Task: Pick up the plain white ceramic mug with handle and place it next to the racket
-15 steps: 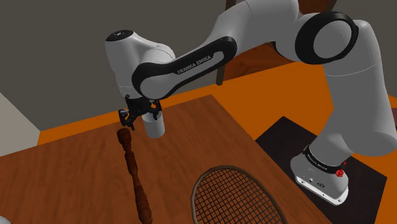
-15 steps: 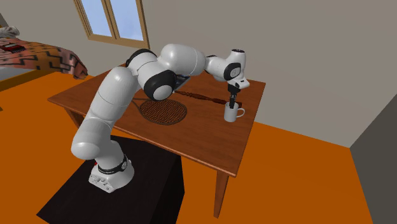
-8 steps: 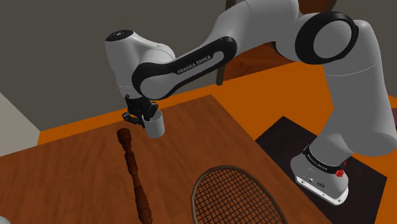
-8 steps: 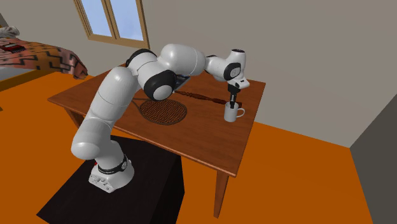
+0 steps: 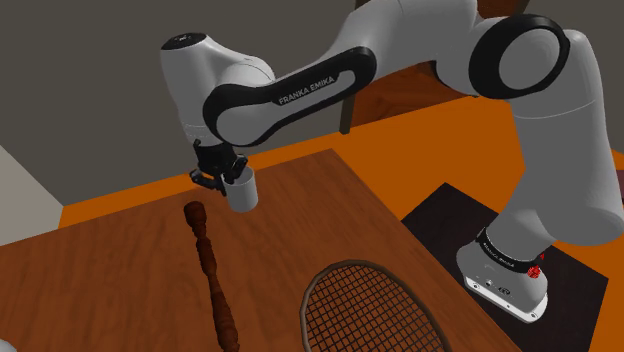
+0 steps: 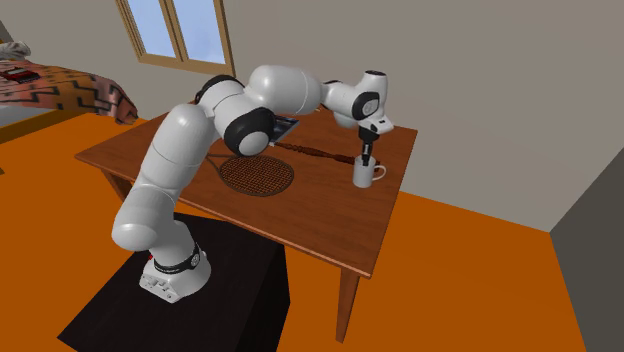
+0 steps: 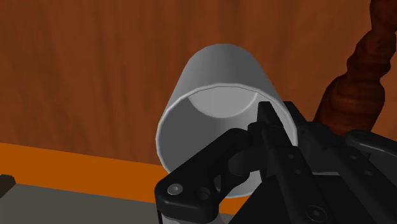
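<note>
Nearest in the shoulder view lies the racket (image 5: 370,310), its strung head at the bottom edge. A turned brown rod (image 5: 210,265) runs away across the tabletop (image 5: 330,215). Just past the rod's far end is the white mug (image 5: 242,193), near the tabletop's far edge. Its own loop points away from the racket in the second exterior view. The fingers (image 7: 270,143) are clamped on the mug's wall at the rim, seemingly one inside and one outside. Beyond the edge is orange floor (image 5: 420,130).

Over the last second the arm (image 5: 300,95) has settled onto the rim and then risen a little, and the mug sits slightly higher in both exterior views. I judge the grasp made and the lift just begun, with the base barely clear of the wood. What remains looks short: carry the mug alongside the racket and set it down. A rim pinch may let the mug tilt or swing, so a slow move seems wise.
</note>
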